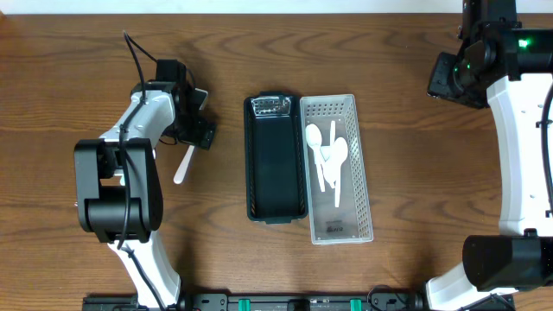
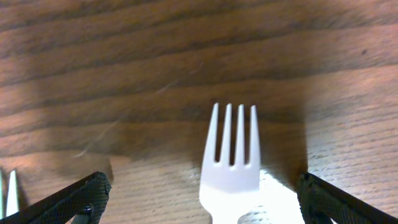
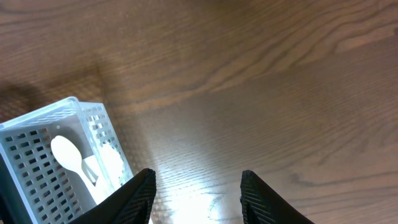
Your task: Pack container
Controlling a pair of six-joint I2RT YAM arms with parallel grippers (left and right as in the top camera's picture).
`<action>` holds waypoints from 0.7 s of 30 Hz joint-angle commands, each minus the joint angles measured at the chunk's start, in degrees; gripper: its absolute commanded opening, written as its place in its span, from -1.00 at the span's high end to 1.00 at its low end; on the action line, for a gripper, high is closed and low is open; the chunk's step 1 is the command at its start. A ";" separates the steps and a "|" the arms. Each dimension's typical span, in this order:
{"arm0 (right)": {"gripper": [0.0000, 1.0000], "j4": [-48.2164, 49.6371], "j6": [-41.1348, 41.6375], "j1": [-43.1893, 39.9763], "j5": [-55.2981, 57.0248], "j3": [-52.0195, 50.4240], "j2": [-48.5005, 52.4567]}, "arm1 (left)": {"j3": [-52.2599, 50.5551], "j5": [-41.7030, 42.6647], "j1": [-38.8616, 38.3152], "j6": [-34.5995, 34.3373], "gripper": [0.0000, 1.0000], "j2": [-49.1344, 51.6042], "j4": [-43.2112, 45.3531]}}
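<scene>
Your left arm (image 1: 143, 121) reaches over a white plastic fork (image 2: 230, 162) that lies flat on the wooden tabletop (image 1: 415, 173), well to the left of both containers. The left jaws stand wide, one on each side of the fork's head, and neither touches it. From overhead you see only the fork's handle poking out below the wrist.

The black tray (image 1: 252, 164) sits in the middle of the tabletop. A white perforated basket (image 1: 363, 173) stands against its right side, with white plastic spoons (image 1: 315, 138) lying in its upper half. You can see from here that the black tray is empty.

Your right arm (image 1: 518, 130) is up at the far right corner, away from the containers. The right jaws are partly apart with only bare wood between them, gripping nothing.
</scene>
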 commanded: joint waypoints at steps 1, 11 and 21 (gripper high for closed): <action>0.05 -0.09 0.13 -0.15 0.02 -1.16 -0.13 | 0.11 3.61 -0.20 0.79 -0.96 1.75 0.24; 0.05 0.85 0.15 -0.17 0.02 -6.60 -0.13 | 0.09 4.44 -0.20 -0.76 -0.43 1.75 -2.75; 0.04 1.88 0.09 -0.17 0.04 -7.43 -0.13 | 0.09 4.42 -0.20 -0.74 0.16 1.75 -3.06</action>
